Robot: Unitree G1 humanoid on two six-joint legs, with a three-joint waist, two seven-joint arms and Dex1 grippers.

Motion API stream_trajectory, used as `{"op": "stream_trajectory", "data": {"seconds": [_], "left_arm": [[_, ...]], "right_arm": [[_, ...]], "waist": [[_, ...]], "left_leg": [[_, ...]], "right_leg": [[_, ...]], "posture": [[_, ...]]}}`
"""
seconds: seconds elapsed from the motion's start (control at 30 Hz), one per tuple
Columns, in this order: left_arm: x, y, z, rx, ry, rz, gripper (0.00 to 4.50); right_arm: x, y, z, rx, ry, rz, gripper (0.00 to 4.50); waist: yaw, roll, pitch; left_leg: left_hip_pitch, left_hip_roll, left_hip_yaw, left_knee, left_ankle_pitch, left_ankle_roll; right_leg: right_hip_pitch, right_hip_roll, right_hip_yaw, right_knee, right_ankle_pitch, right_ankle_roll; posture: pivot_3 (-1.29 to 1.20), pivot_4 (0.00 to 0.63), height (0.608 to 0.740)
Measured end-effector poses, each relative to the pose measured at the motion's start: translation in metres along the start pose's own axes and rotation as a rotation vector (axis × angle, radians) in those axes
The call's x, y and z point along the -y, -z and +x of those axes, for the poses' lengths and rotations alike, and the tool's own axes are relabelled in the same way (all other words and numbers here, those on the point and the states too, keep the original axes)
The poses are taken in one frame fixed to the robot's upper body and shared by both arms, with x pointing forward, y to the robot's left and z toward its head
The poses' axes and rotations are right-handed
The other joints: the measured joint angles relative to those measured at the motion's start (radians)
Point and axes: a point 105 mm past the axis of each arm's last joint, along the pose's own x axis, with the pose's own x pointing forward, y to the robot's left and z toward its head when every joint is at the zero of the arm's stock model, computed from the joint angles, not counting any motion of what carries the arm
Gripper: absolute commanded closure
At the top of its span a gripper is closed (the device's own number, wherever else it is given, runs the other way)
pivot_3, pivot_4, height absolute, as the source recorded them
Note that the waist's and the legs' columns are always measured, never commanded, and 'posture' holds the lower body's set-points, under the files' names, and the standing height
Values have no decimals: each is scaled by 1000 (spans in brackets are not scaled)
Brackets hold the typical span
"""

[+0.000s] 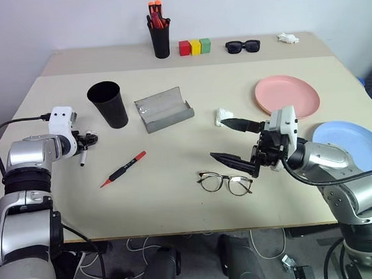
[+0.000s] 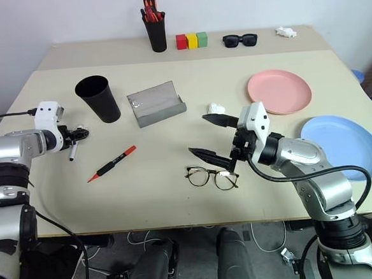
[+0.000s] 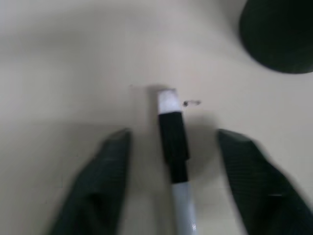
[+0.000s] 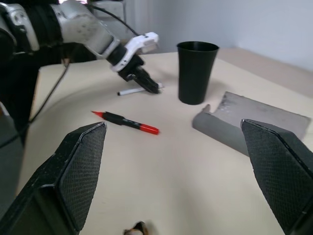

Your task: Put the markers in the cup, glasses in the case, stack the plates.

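Beige table [image 1: 177,197] with cup [image 1: 108,104], plates [image 1: 287,95].

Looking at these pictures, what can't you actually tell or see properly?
- Whether the left gripper already pinches the black-and-white marker: the left wrist view is blurred, with gaps beside the marker.
- That marker's far end: in the head views the gripper covers it.
- How many pens stand in the far pen pot: too small.
- The blue plate's near side: the right arm hides it.
- What the small white thing near the pink plate is: too small.
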Motion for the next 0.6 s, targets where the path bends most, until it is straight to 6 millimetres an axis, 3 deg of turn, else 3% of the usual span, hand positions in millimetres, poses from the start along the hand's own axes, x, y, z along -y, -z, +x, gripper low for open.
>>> {"op": "stream_trajectory", "data": {"seconds": [0.07,0.23,0.37,0.47,0.6], "left_arm": [[-1,1,-1,9,2,-4,4364],[-4,3,-2,32,-1,-5,4442],[-13,3,-12,172,1,8,4442],[-17,-14,-30,362,10,55,4442],[-23,-60,-76,717,-6,83,4442]], "right_arm": [[1,0,0,-3,5,-3,0],[1,0,0,-3,5,-3,0],[1,0,0,-4,1,-3,0],[3,2,0,-8,2,3,0],[5,1,0,-6,0,1,0]], "waist": [[0,0,0],[0,0,0],[-6,0,0],[-1,0,0],[7,0,0]], "left_leg": [[0,0,0,0,0,0],[0,0,0,0,0,0],[-1,1,0,-1,0,0],[-1,1,0,-1,0,-1],[-1,1,0,0,0,-2]], "right_leg": [[0,0,0,0,0,0],[0,0,0,0,0,0],[-2,0,0,0,0,0],[-2,0,0,0,0,-1],[-1,-1,0,-1,1,-1]], "posture": [[0,150,740],[0,150,740],[0,150,740],[0,150,740],[0,150,740]]}}
